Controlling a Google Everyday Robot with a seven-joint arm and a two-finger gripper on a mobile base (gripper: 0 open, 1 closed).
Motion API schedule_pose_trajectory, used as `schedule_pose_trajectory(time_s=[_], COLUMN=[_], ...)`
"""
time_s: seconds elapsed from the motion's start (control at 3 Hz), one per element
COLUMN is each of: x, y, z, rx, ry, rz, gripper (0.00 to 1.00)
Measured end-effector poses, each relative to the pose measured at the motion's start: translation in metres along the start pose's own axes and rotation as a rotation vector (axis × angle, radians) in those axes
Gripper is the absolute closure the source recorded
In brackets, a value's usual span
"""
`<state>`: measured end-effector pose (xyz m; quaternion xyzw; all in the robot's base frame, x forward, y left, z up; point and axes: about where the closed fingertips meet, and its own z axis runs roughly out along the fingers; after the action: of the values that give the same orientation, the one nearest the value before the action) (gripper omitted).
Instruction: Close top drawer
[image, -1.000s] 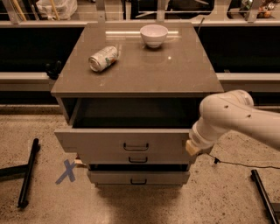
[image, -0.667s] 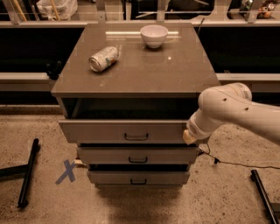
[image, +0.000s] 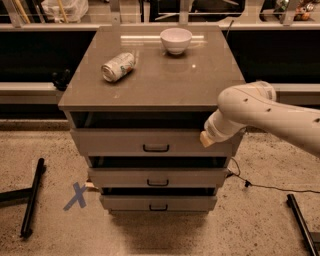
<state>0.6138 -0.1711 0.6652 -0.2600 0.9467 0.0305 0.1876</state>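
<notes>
The top drawer (image: 125, 142) is the widest grey-beige front with a small black bar handle (image: 155, 148). It stands out only a little from under the cabinet top, with a narrow dark gap above it. My gripper (image: 205, 138) is at the end of the white arm (image: 260, 110). It presses against the right end of the drawer front.
A cabinet top (image: 165, 80) carries a tipped can (image: 118, 66) and a white bowl (image: 176, 40). Two narrower drawers (image: 158, 178) sit below. A blue tape X (image: 76, 195) and a black bar (image: 32, 197) lie on the floor at left, a cable (image: 260, 186) at right.
The top drawer has slid back into the cabinet, from far out to nearly flush. My gripper has moved back with it, staying against its right end.
</notes>
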Motion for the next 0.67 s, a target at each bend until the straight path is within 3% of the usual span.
schedule_pose_trajectory(time_s=[0.67], x=[-0.0102], y=[-0.001], z=[-0.0004], rx=[0.002], ry=[-0.025], rz=[0.011], gripper=[1.0])
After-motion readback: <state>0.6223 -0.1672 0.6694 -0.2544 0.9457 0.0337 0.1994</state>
